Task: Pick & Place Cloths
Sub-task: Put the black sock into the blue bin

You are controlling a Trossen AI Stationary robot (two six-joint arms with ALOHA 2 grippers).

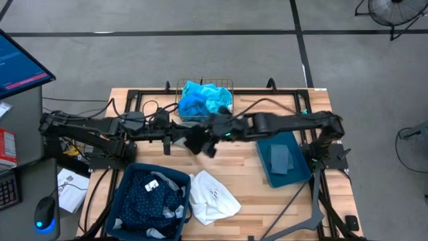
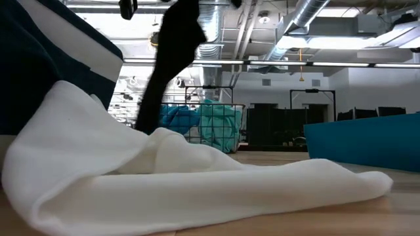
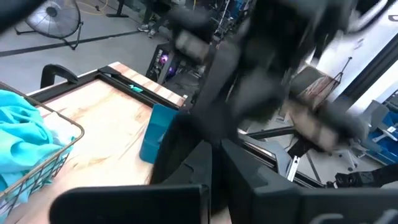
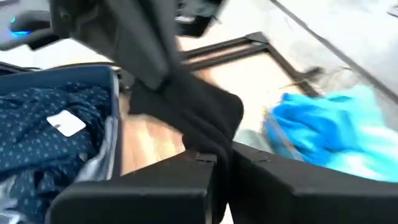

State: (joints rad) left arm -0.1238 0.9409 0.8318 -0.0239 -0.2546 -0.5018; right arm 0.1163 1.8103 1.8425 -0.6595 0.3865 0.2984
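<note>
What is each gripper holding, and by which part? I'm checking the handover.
Both the left gripper and right gripper are shut on the black cloth, at opposite edges.

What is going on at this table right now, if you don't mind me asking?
Both arms have met above the middle of the table with a black cloth between them. The left pincer and the right pincer are both shut on it, and it hangs off the tabletop. A wire basket at the far edge holds turquoise and blue cloths, a white cloth lies on the table, and a navy dotted cloth fills the near-left bin.
</note>
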